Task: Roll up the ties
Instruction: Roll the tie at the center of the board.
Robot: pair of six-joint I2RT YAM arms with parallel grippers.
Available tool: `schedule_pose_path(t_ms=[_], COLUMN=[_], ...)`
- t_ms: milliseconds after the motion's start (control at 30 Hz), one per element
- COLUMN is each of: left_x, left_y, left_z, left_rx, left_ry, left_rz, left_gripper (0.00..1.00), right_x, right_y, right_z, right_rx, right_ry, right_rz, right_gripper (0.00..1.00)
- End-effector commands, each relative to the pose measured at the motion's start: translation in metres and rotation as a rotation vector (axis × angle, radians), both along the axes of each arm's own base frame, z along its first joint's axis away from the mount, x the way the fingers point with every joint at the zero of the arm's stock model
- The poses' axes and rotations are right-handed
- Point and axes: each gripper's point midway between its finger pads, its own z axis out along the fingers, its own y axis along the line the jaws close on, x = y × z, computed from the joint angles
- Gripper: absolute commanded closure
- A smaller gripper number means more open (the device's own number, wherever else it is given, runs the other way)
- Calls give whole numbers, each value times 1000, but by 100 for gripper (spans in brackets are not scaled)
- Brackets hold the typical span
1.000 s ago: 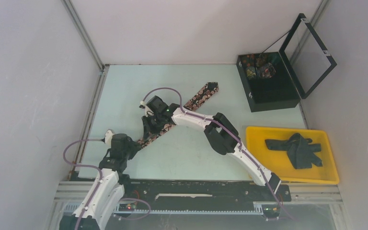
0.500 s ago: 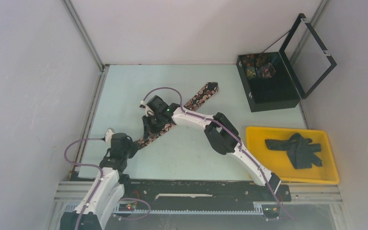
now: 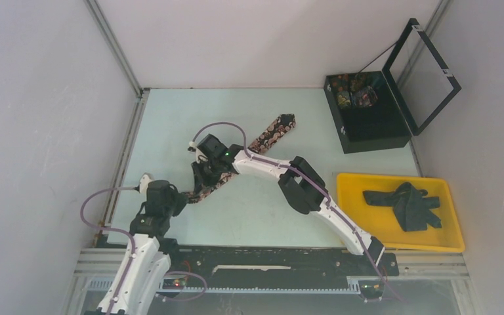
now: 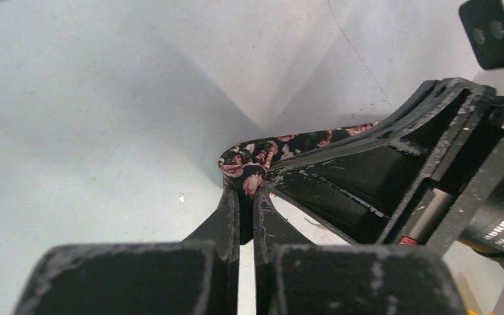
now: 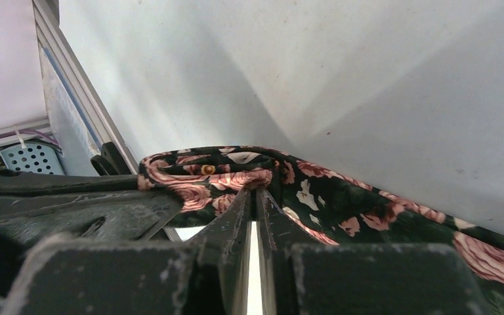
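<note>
A black tie with pink roses (image 3: 272, 134) lies diagonally across the pale table. Its wide end points toward the back right. My left gripper (image 3: 182, 199) is shut on the tie's narrow near-left end, and the bunched fabric (image 4: 248, 167) shows at my fingertips (image 4: 228, 197). My right gripper (image 3: 205, 180) is shut on the tie a short way along, pinching a fold (image 5: 236, 177) of the cloth. The two grippers stand close together, and each appears in the other's wrist view. Plain dark ties (image 3: 407, 205) lie heaped in the yellow tray (image 3: 354, 223).
A black box (image 3: 371, 128) with its lid raised stands at the back right, with patterned rolls (image 3: 353, 92) inside. The yellow tray sits at the near right. Metal frame rails run along the table's left edge (image 3: 121, 170) and near edge.
My left gripper has closed on the tie's narrow end. That gripper has risen a little, my right gripper has shifted slightly to the near left, and the tie's wide end has slid the same way.
</note>
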Motion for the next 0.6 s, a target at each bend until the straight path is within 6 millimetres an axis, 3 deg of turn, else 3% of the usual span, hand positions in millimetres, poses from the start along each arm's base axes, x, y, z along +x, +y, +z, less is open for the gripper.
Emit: schedule_pose_path(t_ms=[0,333,567], left_x=[2,4,6], left_y=[9,6,5], left_z=[24,37,34], left_rx=[51,43,42], left_ry=[-23,-42,-25], left_rz=[15,-2,-10], left_gripper=[100,100,100], right_x=[-1,-8,-14], right_y=[5,12,19], right_z=[12,17,21], right_rx=[-12,3,27], right_ry=[-41,-43,-37], right_rz=[-21,-14,0], right_gripper=[90,90,90])
